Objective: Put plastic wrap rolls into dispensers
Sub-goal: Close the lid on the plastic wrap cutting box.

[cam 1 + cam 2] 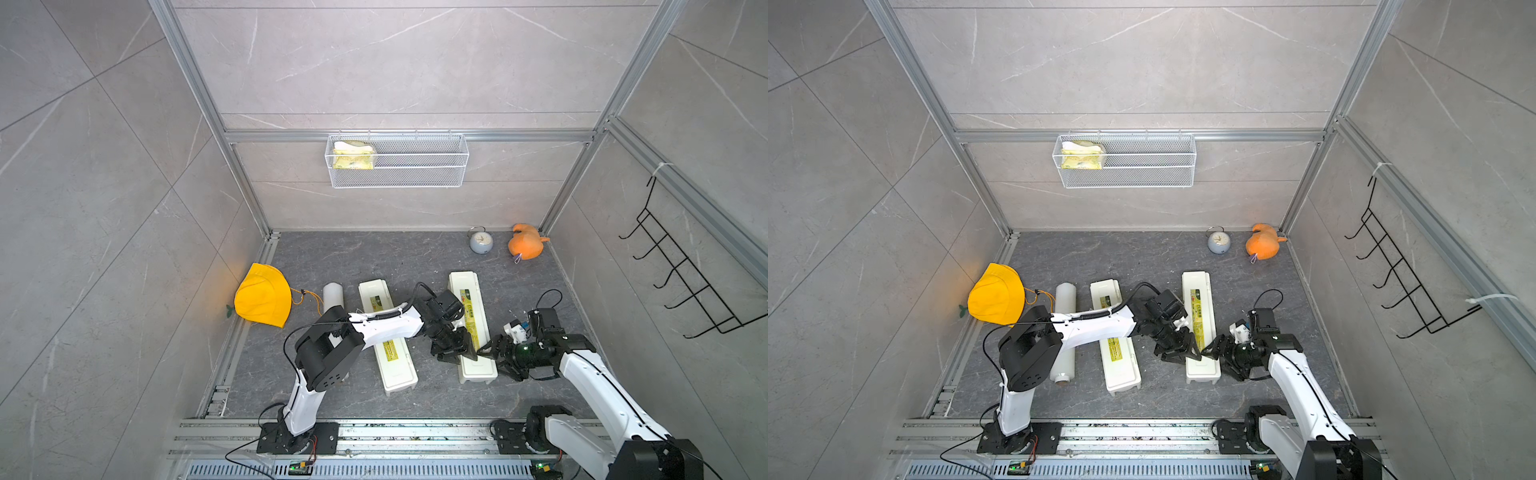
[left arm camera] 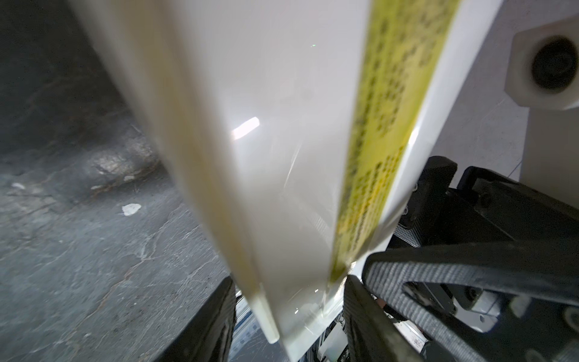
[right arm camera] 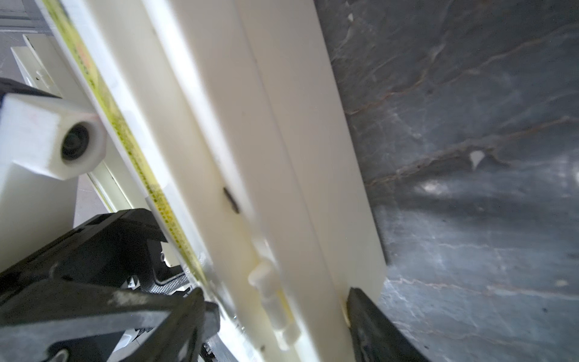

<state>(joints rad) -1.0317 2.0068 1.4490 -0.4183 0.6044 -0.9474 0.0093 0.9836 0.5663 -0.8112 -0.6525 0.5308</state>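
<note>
Tally now: we count two white boxes on the dark surface [image 1: 415,257], left dispenser [image 1: 374,291] at lower centre, right dispenser [image 1: 465,286] just right of it. One plastic wrap roll [image 1: 1064,299] lies left of both, under the left arm [image 1: 1092,328]. Two tools: left tool [image 1: 457,353] pinches the right dispenser's near end, and right tool [image 1: 496,357] is part open at its right side.

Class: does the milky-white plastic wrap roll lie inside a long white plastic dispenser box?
No: the plastic wrap roll lies on the dark tabletop, beside a dispenser.
</note>
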